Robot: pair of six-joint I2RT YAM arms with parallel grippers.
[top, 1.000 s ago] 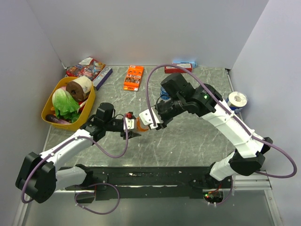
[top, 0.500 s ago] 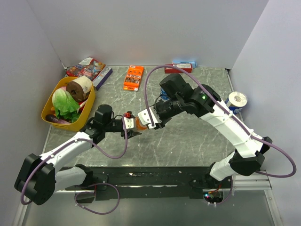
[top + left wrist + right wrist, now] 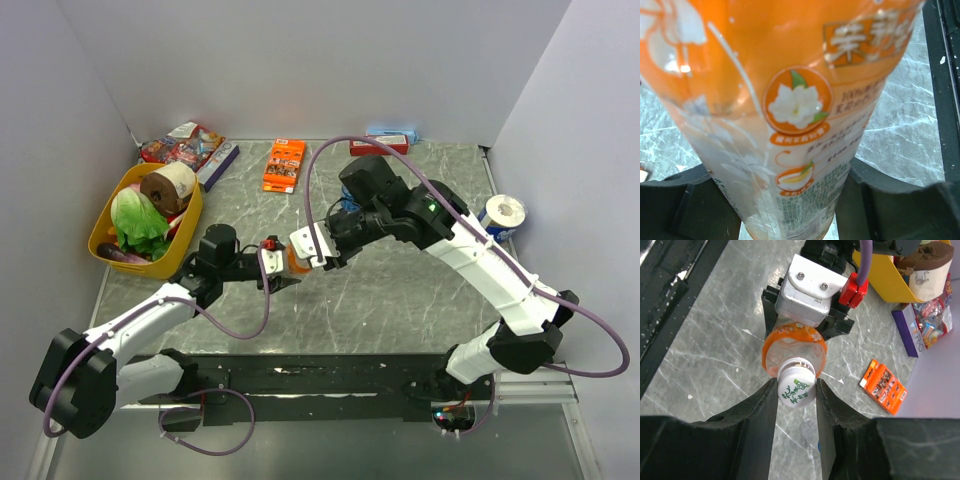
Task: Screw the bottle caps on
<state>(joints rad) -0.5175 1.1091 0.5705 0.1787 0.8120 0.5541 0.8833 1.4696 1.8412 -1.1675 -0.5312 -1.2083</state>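
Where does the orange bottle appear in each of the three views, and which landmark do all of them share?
Top external: orange bottle a little left of centre.
Left wrist: orange bottle fills the picture, label close up.
Right wrist: orange bottle at centre, seen end-on, its white cap gripped by the right tool.
Shared landmark: the grey marbled table.

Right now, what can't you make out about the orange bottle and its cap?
- Right wrist: the white cap covers the neck, so how far it is threaded is hidden.
- Left wrist: the orange bottle fills the view; neck and cap fall outside the frame.
- Top view: the right gripper hides the cap.
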